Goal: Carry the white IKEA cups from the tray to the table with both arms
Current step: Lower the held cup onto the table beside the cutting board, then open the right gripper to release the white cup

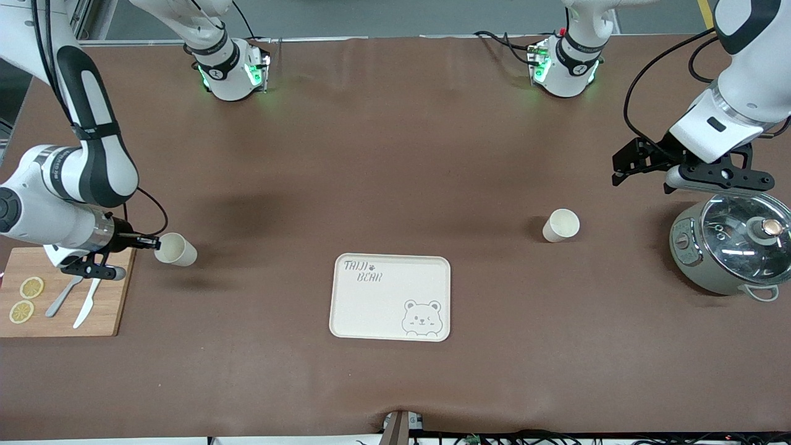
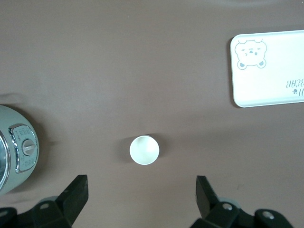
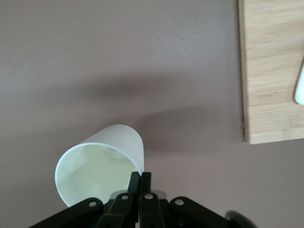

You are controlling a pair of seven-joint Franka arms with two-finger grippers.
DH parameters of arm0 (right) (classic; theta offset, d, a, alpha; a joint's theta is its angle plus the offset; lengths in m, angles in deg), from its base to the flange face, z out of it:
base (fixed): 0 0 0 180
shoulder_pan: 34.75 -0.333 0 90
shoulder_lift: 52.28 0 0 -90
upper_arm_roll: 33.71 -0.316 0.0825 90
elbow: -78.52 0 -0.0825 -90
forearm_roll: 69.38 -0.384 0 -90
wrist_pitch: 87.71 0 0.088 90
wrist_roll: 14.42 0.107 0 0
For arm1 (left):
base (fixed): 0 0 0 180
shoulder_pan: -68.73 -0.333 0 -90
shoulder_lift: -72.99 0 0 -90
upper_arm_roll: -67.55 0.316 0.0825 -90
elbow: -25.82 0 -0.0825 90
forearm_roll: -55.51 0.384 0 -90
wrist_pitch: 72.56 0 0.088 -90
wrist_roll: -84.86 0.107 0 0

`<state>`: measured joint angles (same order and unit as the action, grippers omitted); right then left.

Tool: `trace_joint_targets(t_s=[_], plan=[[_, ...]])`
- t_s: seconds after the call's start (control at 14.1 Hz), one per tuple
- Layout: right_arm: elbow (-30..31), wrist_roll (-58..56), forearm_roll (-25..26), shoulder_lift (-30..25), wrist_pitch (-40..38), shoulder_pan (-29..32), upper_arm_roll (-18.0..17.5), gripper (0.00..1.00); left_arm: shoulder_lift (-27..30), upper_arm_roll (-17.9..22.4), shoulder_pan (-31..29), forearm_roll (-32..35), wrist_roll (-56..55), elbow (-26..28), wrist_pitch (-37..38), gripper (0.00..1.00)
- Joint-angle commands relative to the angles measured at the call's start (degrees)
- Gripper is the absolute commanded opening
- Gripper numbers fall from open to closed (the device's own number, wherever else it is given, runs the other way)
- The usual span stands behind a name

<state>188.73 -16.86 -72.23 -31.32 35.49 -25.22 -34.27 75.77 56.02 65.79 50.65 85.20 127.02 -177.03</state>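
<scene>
**One cup pinched, one cup waiting on the brown table**

Brown matting [image 1: 395,154] is being shown covering the whole table, with the bear-print tray [image 1: 390,297] lying near the front camera at the middle. Toward the right arm's end, the right arm is being bent low, forearm levelled beside the wooden cutting board [image 1: 62,309]. Its right gripper [image 1: 153,245] is being held pressed together on the rim of one white cup [image 1: 176,250], which is being tipped on its side just off the board's edge. Toward the left arm's end, the left arm is being angled downward, its left gripper [image 1: 624,170] spread wide in the air above the matting, beside the glass-lidded cooker [image 1: 729,250]. The second white cup [image 1: 561,225] is being left upright on the matting, untouched, between tray and cooker.
</scene>
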Motion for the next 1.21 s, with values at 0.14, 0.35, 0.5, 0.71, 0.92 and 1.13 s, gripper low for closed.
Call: trace_joint_targets(t_s=[0.14,0.35,0.5,0.71,0.92,1.13], plan=[[3.51,-1.51,0.83,-0.22,3.27,1.71,-0.49,0.00,-0.67,-0.50,-0.23,1.16,-0.78,-1.54,2.08,1.00],[3.87,-2.12,1.26,0.13,4.95,1.80,-0.40,0.00,-0.59,-0.50,-0.23,1.16,-1.39,-1.45,2.25,1.00],[3.96,-2.56,1.27,0.48,5.21,2.06,-0.40,0.00,-0.50,-0.50,-0.14,1.16,-2.45,-1.54,2.86,1.00],[3.96,-2.56,1.27,1.44,5.83,2.42,-0.40,0.00,-0.41,-1.03,-0.14,1.16,-3.23,-1.54,3.04,1.00],[3.96,-2.47,1.27,2.23,5.91,2.42,-0.40,0.00,-0.41,-1.65,-0.31,1.16,-5.26,-1.36,3.04,1.00],[3.78,-2.30,1.18,2.50,5.65,2.51,-0.31,0.00,-0.41,-1.65,-0.23,1.16,-5.26,-1.45,3.30,1.00]])
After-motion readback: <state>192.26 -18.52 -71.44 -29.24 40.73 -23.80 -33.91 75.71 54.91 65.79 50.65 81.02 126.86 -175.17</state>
